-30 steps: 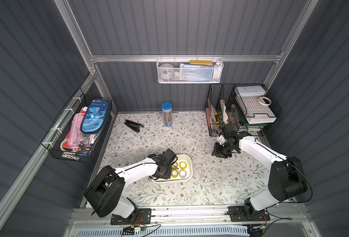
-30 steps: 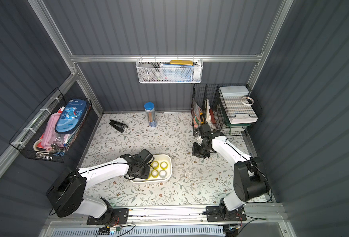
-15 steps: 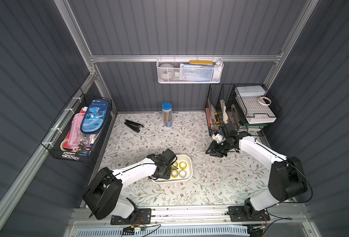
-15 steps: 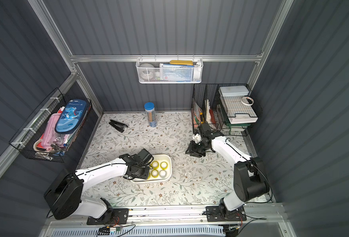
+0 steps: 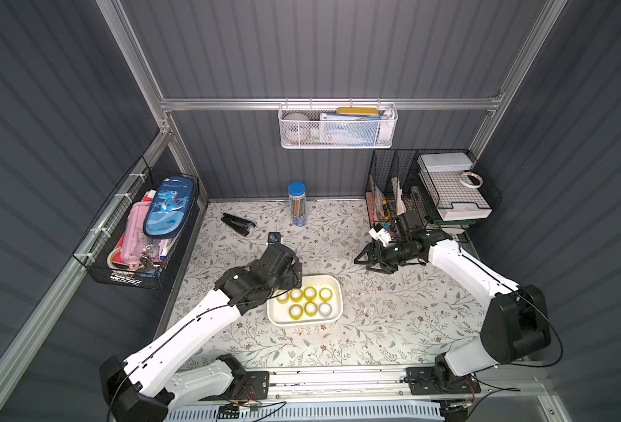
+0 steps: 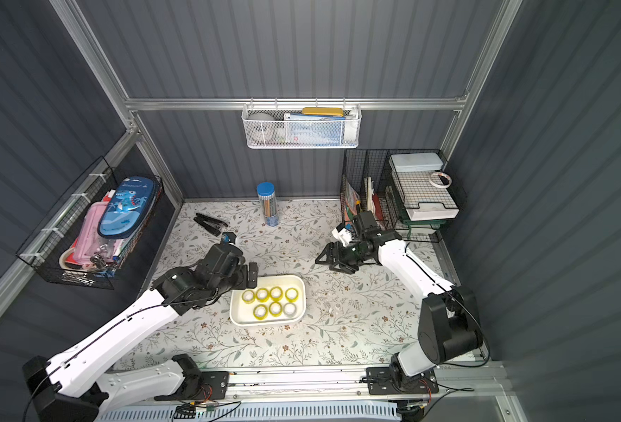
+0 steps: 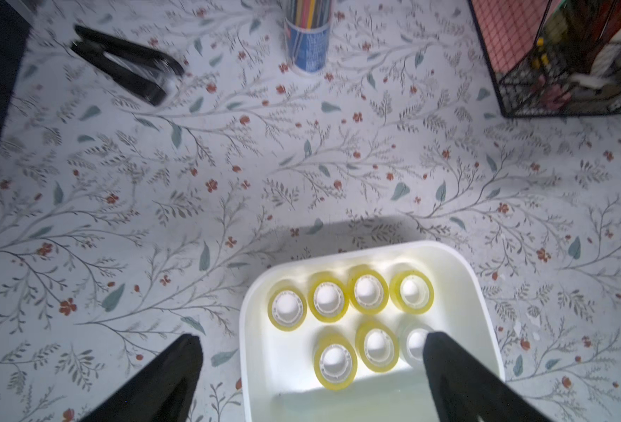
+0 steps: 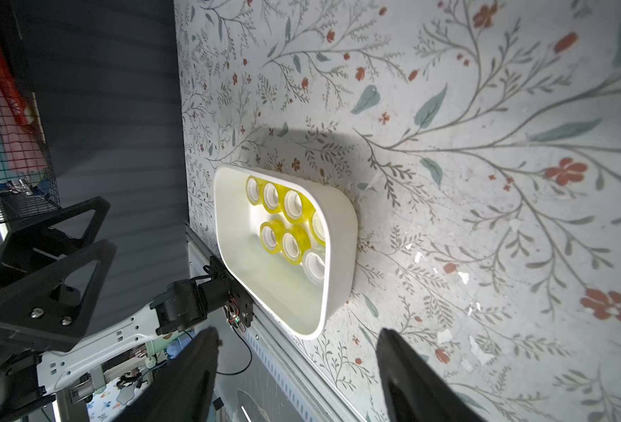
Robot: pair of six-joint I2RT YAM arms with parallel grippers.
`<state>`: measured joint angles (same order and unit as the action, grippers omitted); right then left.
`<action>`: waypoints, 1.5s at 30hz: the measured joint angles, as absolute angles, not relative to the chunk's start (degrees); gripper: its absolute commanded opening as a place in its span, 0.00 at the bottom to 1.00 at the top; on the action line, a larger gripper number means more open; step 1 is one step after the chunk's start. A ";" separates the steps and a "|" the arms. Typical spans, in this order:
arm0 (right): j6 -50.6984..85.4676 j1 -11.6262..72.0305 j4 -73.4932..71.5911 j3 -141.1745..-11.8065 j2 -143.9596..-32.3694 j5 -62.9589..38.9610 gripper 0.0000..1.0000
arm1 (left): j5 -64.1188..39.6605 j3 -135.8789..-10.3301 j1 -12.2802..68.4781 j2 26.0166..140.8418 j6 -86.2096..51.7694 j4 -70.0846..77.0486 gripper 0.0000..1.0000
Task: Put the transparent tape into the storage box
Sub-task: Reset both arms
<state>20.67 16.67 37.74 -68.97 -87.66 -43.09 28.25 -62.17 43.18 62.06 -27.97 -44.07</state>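
In a top view, the storage box [image 5: 320,283] sits on the surface at lower centre, with seven transparent tape rolls [image 5: 310,308] inside. The left gripper [image 7: 312,339] is spread wide and empty over the box's left end. The right gripper [image 8: 298,334], right of centre, is likewise released.

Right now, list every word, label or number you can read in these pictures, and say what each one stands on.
"Dinosaur": on the blue pencil case, near its far end, in both top views.
Pencil tube: there is print on its blue label, too blurred to read.
Packets in the white mesh basket: the print is too small to read.
Nothing else readable shows.
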 measured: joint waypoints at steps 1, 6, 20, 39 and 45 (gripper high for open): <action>20.34 16.67 37.71 -69.87 -87.66 -42.78 0.74 | 30.04 -62.22 43.18 61.10 -27.46 -43.51 0.99; 18.96 16.67 37.78 -72.14 -86.85 -39.18 0.75 | 38.09 -62.15 43.18 60.01 -24.34 -41.10 0.99; 9.23 15.86 16.56 -58.89 -71.09 1.02 0.99 | 40.25 -47.07 23.75 61.91 -10.37 -18.57 0.99; 9.72 -4.71 -2.76 -45.60 -79.66 6.17 0.99 | 22.00 -27.99 7.01 91.18 -2.74 35.16 0.99; 9.34 -5.56 -14.98 -36.84 -81.10 5.34 0.99 | 21.45 -22.48 6.63 97.17 -2.26 48.45 0.99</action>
